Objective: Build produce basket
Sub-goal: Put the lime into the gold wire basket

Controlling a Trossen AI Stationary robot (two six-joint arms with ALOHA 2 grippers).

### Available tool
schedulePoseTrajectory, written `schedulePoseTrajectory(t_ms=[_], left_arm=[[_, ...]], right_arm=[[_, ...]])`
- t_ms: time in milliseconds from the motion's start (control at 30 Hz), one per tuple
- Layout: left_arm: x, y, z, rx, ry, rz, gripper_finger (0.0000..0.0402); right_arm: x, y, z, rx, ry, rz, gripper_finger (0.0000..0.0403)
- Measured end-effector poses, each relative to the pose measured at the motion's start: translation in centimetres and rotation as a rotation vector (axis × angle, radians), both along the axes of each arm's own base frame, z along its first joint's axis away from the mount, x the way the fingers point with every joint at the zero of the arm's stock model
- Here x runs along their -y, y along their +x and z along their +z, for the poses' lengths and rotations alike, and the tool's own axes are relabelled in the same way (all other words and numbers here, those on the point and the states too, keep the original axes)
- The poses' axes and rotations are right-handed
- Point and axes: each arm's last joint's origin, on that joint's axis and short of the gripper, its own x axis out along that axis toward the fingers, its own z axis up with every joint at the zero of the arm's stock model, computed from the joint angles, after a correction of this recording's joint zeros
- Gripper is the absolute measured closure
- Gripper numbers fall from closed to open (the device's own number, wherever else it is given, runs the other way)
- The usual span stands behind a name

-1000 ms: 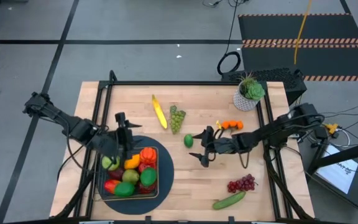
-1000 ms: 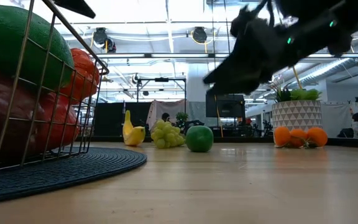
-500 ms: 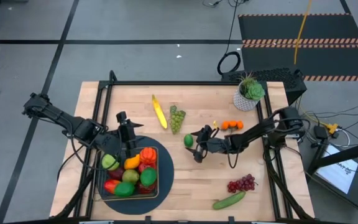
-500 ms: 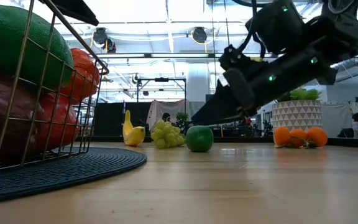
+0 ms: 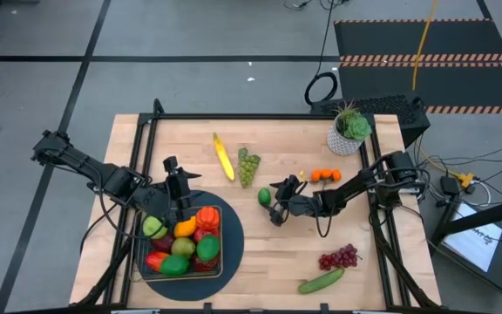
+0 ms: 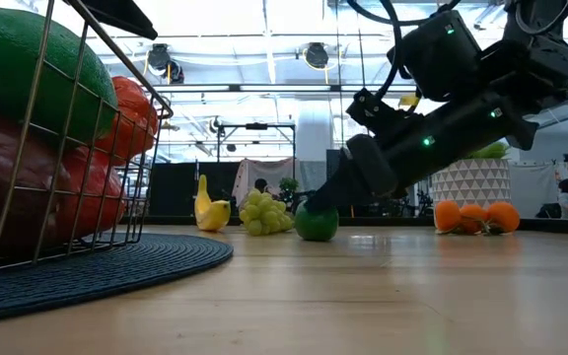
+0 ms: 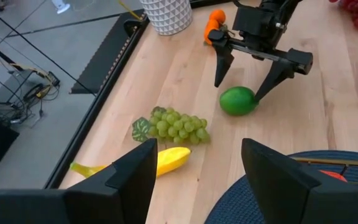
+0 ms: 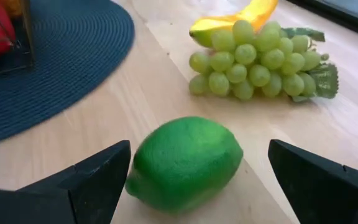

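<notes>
The wire basket [image 5: 144,262] sits on the round dark mat [image 5: 234,228] and holds peppers, an apple, a pear and limes. A green lime [image 5: 265,197] [image 8: 185,160] lies on the bare wood right of the mat. My right gripper [image 5: 273,202] [image 7: 237,91] is open and low at the table, one finger on each side of that lime. My left gripper [image 5: 174,179] [image 7: 197,180] is open and hovers over the basket's far edge. A banana [image 5: 224,157] and green grapes [image 5: 247,166] lie beyond the lime. My right gripper comes at the lime level from the table's right, its fingers [image 8: 92,177] close on both sides of it. The lime lies on the wood. Whether a finger touches it, I cannot tell.
Oranges [image 5: 325,175] lie right of the right gripper, and a potted plant [image 5: 349,131] stands at the far right corner. Purple grapes [image 5: 339,257] and a cucumber [image 5: 321,281] lie near the near right edge. Bare wood shows between the mat and the grapes.
My right gripper has moved down and toward the table's left, from above the wood right of the lime until its open fingers stand around the lime. The lime has stayed where it was.
</notes>
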Motion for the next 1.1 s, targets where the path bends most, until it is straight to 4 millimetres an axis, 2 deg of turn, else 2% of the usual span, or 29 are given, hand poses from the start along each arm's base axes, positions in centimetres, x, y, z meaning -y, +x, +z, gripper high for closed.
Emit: schedulePoseTrajectory(t_ms=[133,267,500,667,900,1100], left_arm=[[0.0,0.0,0.0,-0.002,-0.003,-0.004,0.0173],[0.0,0.0,0.0,-0.007,-0.003,-0.006,0.0174],[0.0,0.0,0.0,-0.01,0.002,-0.01,0.0174],[0.0,0.0,0.0,-0.01,0.002,-0.01,0.0174],[0.1,0.1,0.1,0.003,0.014,-0.026,0.0174],[0.2,0.3,0.4,0.022,0.035,-0.051,0.0174]], right_arm=[[0.1,-0.4,0.0,-0.058,-0.018,0.007,0.0028],[0.2,-0.9,0.8,-0.094,-0.007,-0.005,0.0028],[0.1,-0.9,2.1,-0.017,0.08,-0.046,0.0028],[-0.1,-0.8,1.5,0.039,0.215,-0.119,0.0028],[-0.8,-0.3,0.6,0.135,0.215,-0.164,0.0028],[-1.0,0.7,-0.9,0.114,0.224,-0.18,0.0028]])
